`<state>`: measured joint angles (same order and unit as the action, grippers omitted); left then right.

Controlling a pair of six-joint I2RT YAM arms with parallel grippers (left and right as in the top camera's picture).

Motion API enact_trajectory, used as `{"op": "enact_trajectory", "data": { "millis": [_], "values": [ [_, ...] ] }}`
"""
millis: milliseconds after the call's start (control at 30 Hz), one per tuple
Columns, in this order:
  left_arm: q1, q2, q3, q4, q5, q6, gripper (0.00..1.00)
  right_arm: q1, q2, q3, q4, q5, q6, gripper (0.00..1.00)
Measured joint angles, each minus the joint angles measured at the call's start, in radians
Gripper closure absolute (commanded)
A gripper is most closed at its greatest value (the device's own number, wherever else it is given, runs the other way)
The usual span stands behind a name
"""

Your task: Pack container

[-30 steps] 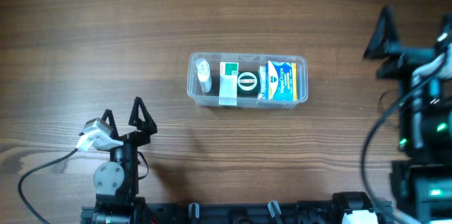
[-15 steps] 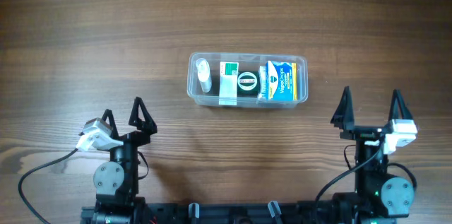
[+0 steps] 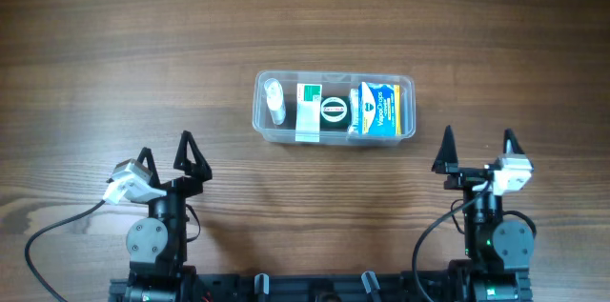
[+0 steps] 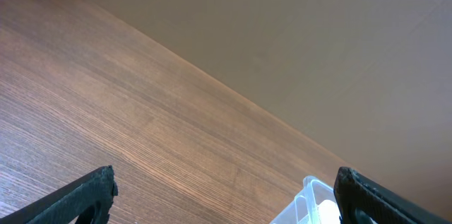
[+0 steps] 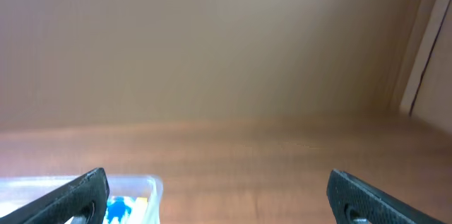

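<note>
The clear plastic container (image 3: 334, 107) lies at the table's middle in the overhead view. It holds a small white bottle (image 3: 274, 100), a green and white box (image 3: 308, 110), a round black-topped item (image 3: 334, 109) and a blue and yellow box (image 3: 378, 110). My left gripper (image 3: 164, 157) is open and empty near the front left. My right gripper (image 3: 477, 150) is open and empty near the front right. The container's corner shows in the left wrist view (image 4: 311, 199) and in the right wrist view (image 5: 134, 192).
A wooden table (image 3: 143, 45) spreads round the container. A plain wall (image 5: 212, 40) stands beyond the table's far edge. The arm bases and cables sit along the front edge (image 3: 315, 288).
My right arm has swung in from the far right edge down to the front right and is still moving with open jaws. The left arm and the container have not moved.
</note>
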<state>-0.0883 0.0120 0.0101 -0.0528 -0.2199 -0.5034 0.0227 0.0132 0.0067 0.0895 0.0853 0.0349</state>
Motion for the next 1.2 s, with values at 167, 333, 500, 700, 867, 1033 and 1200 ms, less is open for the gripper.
{"op": "enact_trajectory", "data": {
  "millis": [167,333,500,700,867,1033,1200],
  "values": [
    [0.0,0.0,0.0,0.0,0.0,0.0,0.0,0.0,0.0,0.0,-0.079,0.0,-0.032,0.0],
    [0.0,0.0,0.0,0.0,0.0,0.0,0.0,0.0,0.0,0.0,-0.079,0.0,-0.042,0.0],
    [0.0,0.0,0.0,0.0,0.0,0.0,0.0,0.0,0.0,0.0,-0.079,0.0,-0.045,0.0],
    [0.0,0.0,0.0,0.0,0.0,0.0,0.0,0.0,0.0,0.0,-0.079,0.0,-0.048,0.0],
    [0.0,0.0,0.0,0.0,0.0,0.0,0.0,0.0,0.0,0.0,-0.079,0.0,-0.048,0.0],
    [0.0,0.0,0.0,0.0,0.0,0.0,0.0,0.0,0.0,0.0,-0.079,0.0,-0.048,0.0],
    [0.0,0.0,0.0,0.0,0.0,0.0,0.0,0.0,0.0,0.0,-0.079,0.0,-0.048,0.0]
  ]
}}
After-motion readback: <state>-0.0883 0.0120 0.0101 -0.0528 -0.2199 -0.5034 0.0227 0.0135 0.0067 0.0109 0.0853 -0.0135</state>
